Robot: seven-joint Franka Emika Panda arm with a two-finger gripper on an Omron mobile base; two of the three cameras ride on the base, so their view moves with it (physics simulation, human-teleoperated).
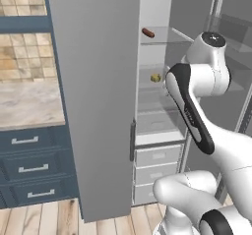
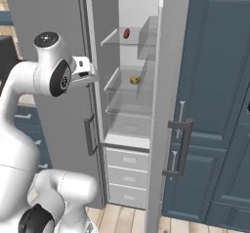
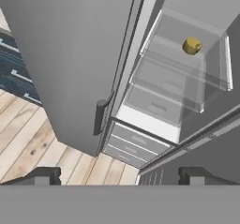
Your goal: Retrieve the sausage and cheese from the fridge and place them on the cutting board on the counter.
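On the far left, left of the fridge (image 1: 98, 96), is the surface (image 1: 27, 103). It is beige stone with tan tiles (image 1: 22, 57) behind it and blue-grey drawers (image 1: 32, 167) under it. The drawers have silver handles.

Next comes the fridge. Its left door (image 1: 96, 106) is shut, and it has a dark bar handle (image 1: 132, 140) on its edge. The wood floor (image 1: 44, 219) runs under that door.

Inside the fridge it is white, with clear shelves. The sausage (image 1: 148, 33) lies on the top shelf, small and reddish-brown. The cheese (image 1: 155, 77) sits one shelf lower, almost straight below the sausage. It is a little yellow chunk. Below the shelves are three light drawers (image 1: 157, 172) at the bottom of the fridge.

My gripper (image 3: 119, 176) is in front of the open fridge, up high and looking down at it. It is open wide, with the two tips far apart, and it holds nothing. It is well apart from the cheese and not touching anything.

On the right, the other fridge door (image 2: 163, 105) is open, with a dark bar handle (image 2: 181, 146). Right of the fridge stands a tall blue-grey cupboard (image 2: 215, 100).
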